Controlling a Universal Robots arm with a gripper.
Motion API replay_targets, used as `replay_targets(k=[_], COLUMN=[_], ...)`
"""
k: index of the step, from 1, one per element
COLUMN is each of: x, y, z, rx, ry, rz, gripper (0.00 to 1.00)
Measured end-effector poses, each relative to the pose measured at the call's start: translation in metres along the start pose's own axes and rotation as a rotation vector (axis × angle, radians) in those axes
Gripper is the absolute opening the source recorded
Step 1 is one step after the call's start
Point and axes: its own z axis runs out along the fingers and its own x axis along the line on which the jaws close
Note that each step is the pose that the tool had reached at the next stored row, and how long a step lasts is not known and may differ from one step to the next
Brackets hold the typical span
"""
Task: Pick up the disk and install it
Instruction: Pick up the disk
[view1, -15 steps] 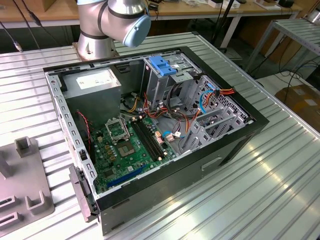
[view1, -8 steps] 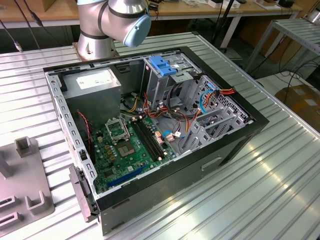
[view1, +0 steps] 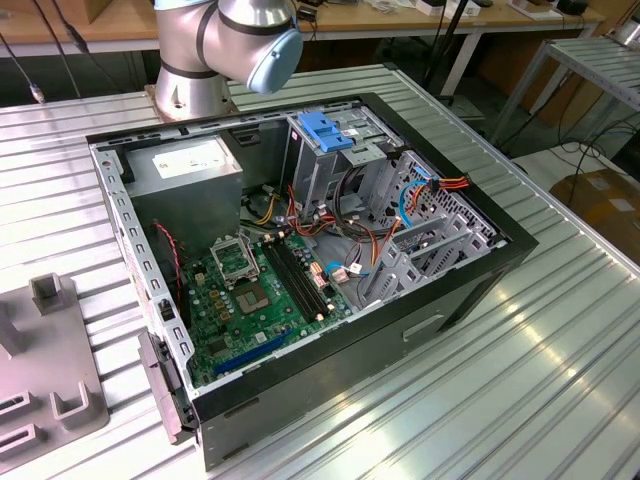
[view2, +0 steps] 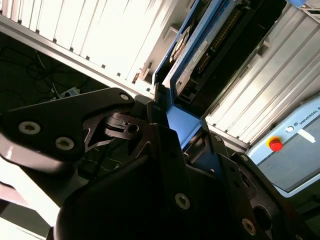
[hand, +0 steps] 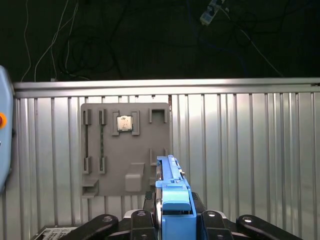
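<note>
The disk (hand: 171, 180) is pinched by its blue frame in the gripper (hand: 172, 210), edge-up above the table (hand: 250, 150), seemingly keeping its connectors clear

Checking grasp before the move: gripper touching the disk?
Touching. In the first wrist view the gripper clamps the disk by its blue frame, no gap either side.

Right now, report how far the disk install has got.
Pickup looks done: the disk sits clamped in the gripper, the grey fixture plate beyond it in the first wrist view. In hand: the disk, its blue frame gripped in the second wrist view. Left: installation; the disk is not yet in the open computer case seen in the exterior view.
</note>
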Motion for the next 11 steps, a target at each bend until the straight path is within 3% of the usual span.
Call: replay_targets(k=[11], x=[-0.0005], y=[-0.0165], z=[-0.0001], rx=[0.0], ry=[0.0], rz=[0.0], gripper=[0.37])
